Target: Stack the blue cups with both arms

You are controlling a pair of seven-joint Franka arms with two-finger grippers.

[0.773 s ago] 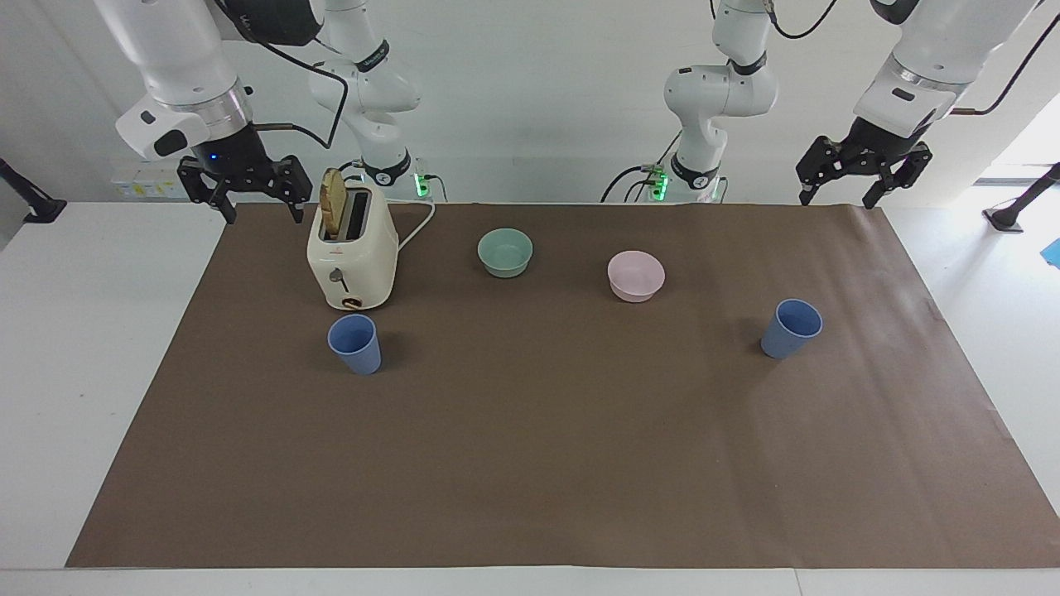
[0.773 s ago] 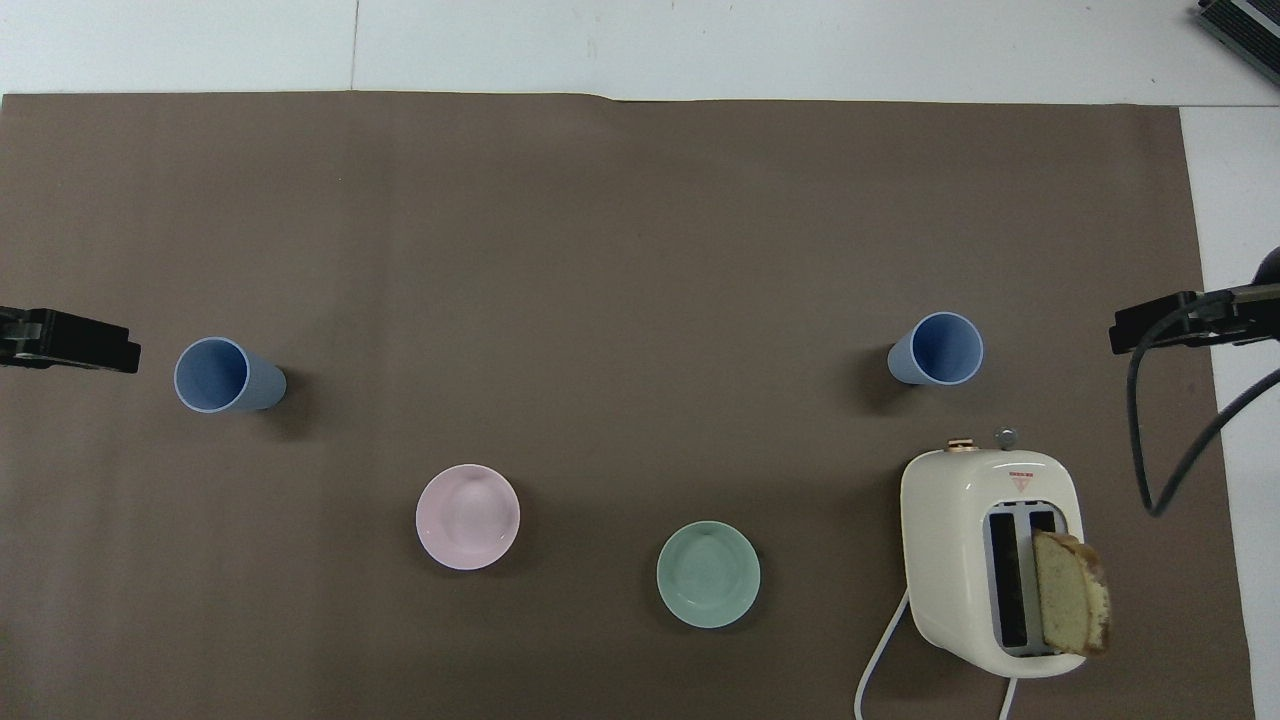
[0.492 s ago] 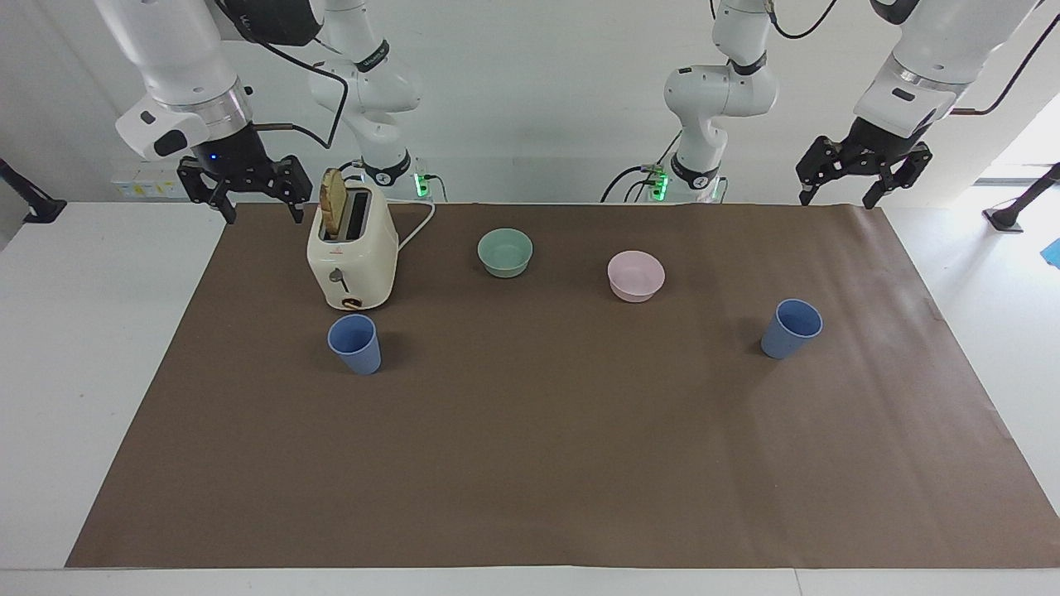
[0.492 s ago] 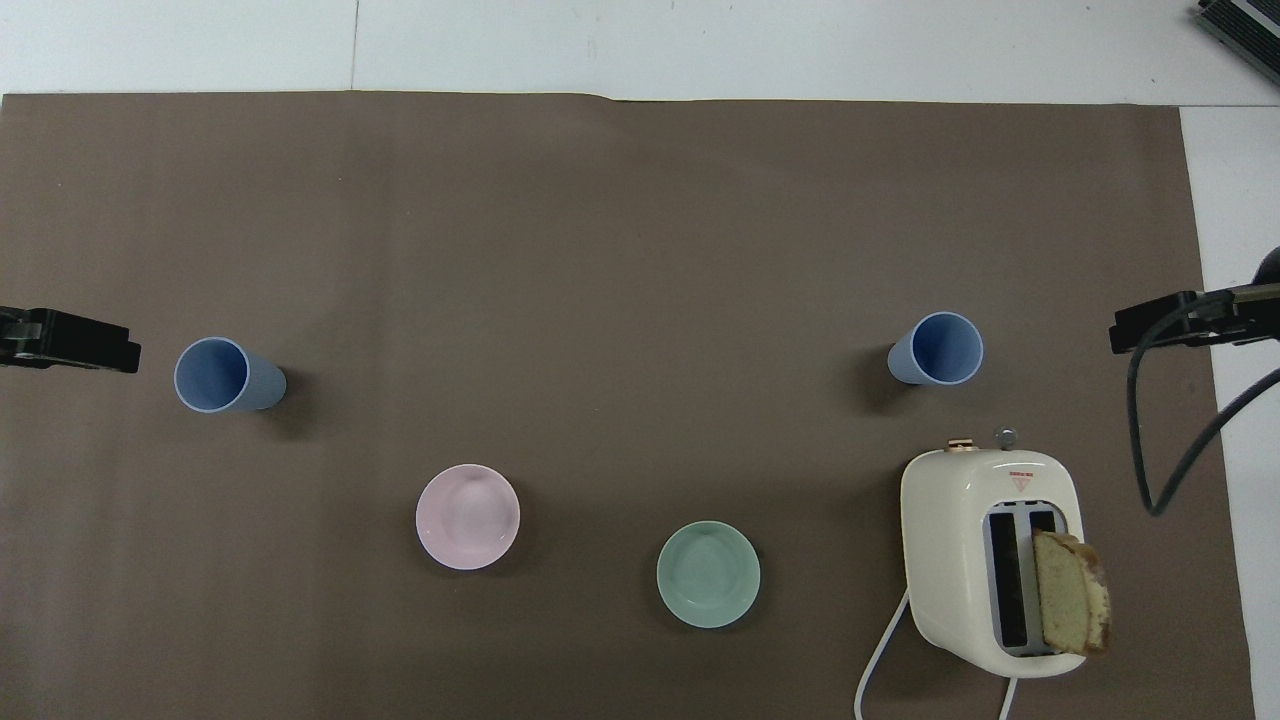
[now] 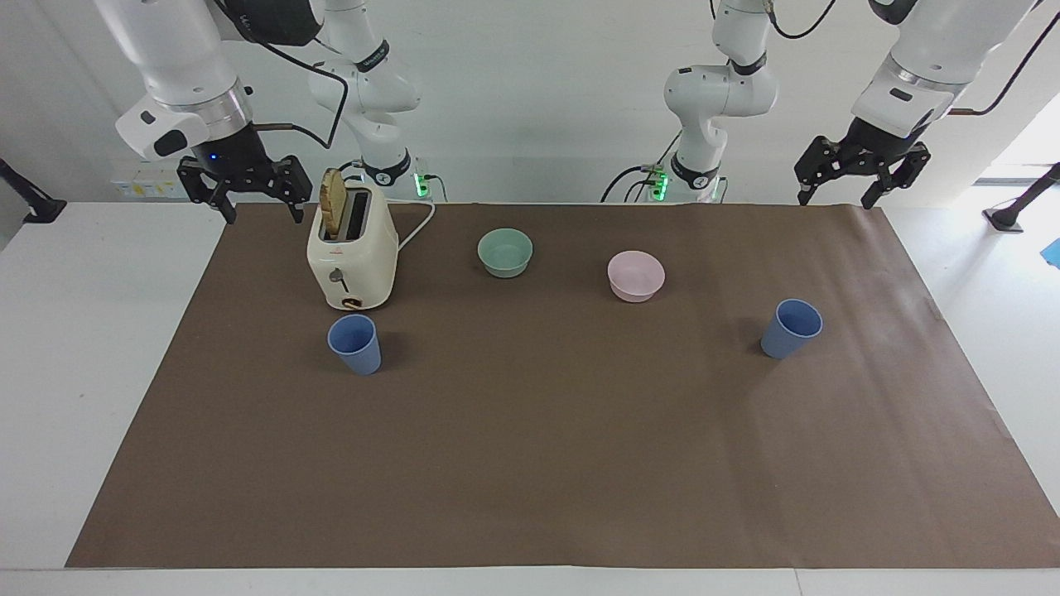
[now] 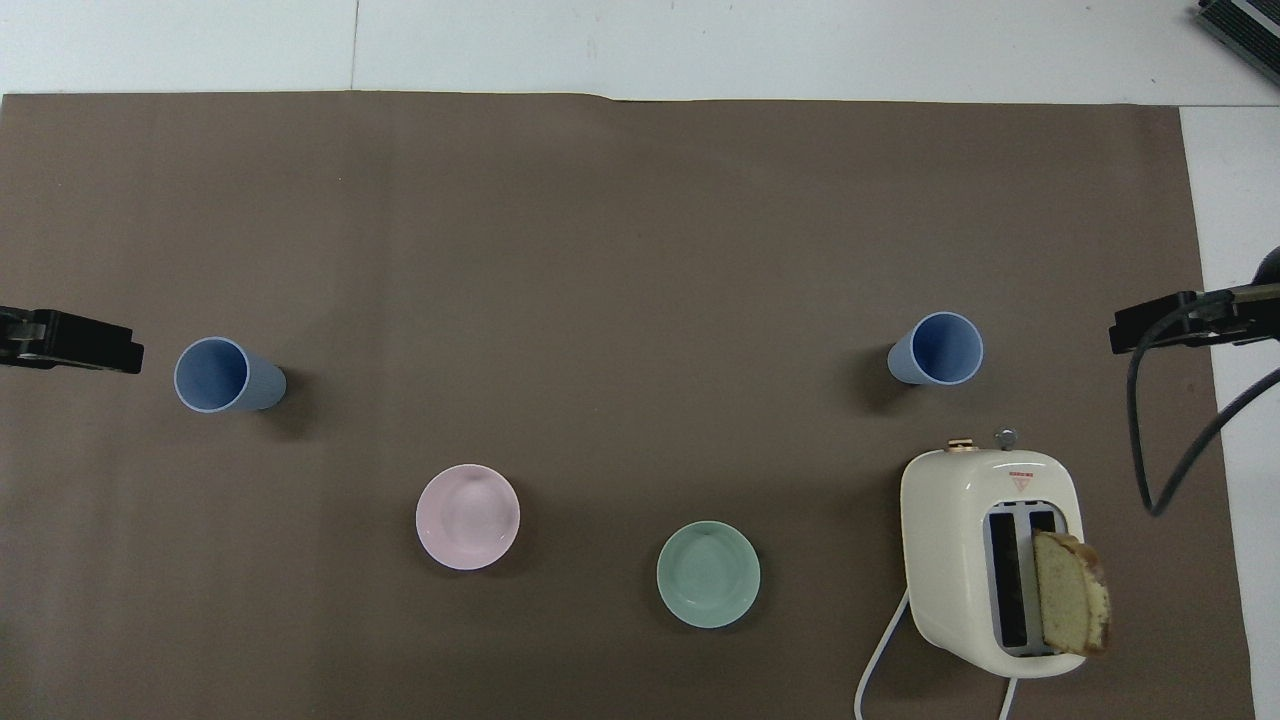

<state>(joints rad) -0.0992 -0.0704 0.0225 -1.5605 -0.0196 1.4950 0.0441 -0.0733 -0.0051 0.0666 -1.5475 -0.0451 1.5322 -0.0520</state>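
Jaws on both grippers are standing apart, holding nothing. Left gripper (image 5: 839, 197) is hanging at upper right of the facing view, over the brown mat's (image 5: 538, 463) corner nearest the robots; in the overhead view only its black tip (image 6: 70, 340) is showing at the mid-left edge. Right gripper (image 5: 258, 211) is hanging at upper left of the facing view, over the mat edge just beside the toaster (image 5: 352, 257); in the overhead view its tip (image 6: 1170, 322) is poking in at mid-right edge w/ a black cable looping down below it.

Neither gripper is touching anything; both arms are waiting up in the air.

Blue cups: both are standing upright, mouths up, well apart, not stacked. One blue cup (image 5: 356, 343) is sitting lower-left of centre in the facing view, just below the toaster; same cup (image 6: 938, 349) is at mid-right in the overhead view. Other blue cup (image 5: 791, 329) is sitting right of centre in the facing view, mid-left (image 6: 225, 375) in the overhead view, near the left gripper's tip.

Betw. them, higher in the facing view: mint-green bowl (image 5: 505, 252) and pink bowl (image 5: 635, 276), apart from each other. Cream toaster is carrying a bread slice (image 5: 333, 205) sticking up out of one slot; its white cord (image 5: 418, 225) is trailing toward the robots.
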